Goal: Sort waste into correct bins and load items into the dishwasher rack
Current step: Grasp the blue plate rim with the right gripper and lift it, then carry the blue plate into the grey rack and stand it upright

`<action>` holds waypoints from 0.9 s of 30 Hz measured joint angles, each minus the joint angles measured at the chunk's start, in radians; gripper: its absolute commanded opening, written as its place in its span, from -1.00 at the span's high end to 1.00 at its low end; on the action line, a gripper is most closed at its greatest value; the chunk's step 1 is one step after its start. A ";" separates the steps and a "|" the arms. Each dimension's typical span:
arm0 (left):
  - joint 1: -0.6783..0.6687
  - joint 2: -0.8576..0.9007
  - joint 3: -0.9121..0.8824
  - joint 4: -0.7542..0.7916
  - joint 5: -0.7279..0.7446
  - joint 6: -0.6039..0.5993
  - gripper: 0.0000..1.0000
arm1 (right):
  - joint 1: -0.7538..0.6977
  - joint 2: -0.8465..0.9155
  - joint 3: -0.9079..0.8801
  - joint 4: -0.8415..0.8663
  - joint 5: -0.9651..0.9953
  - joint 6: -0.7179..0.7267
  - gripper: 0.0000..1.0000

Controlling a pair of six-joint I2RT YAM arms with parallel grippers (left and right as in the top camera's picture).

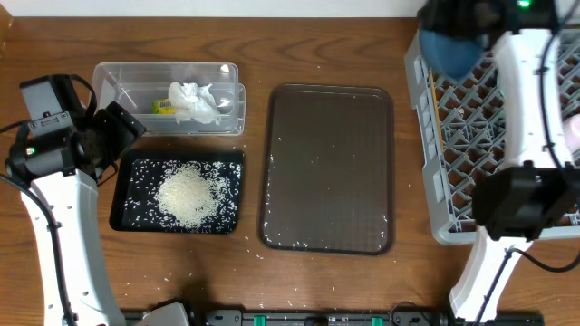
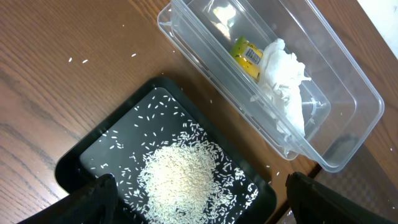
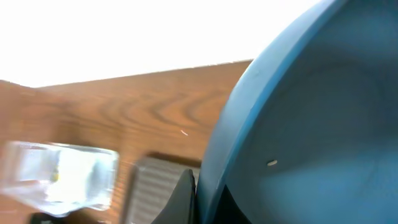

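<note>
My right end effector [image 3: 198, 198] is clamped on the dark-blue plate [image 1: 453, 50], held above the grey rack [image 1: 453, 154] at upper right. My left end effector [image 2: 208, 199], jaws apart, hovers over the black tray [image 1: 237, 195] of rice [image 1: 188, 195] at centre left.

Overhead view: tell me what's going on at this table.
The right gripper is shut on the dark-blue plate, holding it at the grey rack's far corner. The left gripper hangs open over the black tray, which holds the rice heap. The napkin and wrapper lie in the clear box. The brown tray carries only stray grains.
</note>
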 measured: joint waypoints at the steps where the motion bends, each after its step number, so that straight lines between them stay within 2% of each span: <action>1: 0.000 0.000 0.000 0.000 0.000 0.000 -0.78 | -0.020 0.000 -0.001 0.021 -0.051 0.000 0.98; 7: 0.000 0.000 0.000 0.000 0.000 0.000 -0.78 | -0.083 0.000 -0.002 0.068 -0.259 -0.004 0.98; 15: 0.000 0.000 0.000 0.000 0.000 0.000 -0.78 | -0.105 0.001 -0.005 0.075 -0.410 -0.010 0.98; 27: 0.000 0.000 0.000 0.000 0.000 0.000 -0.78 | -0.106 0.110 -0.008 0.106 -0.536 0.009 0.98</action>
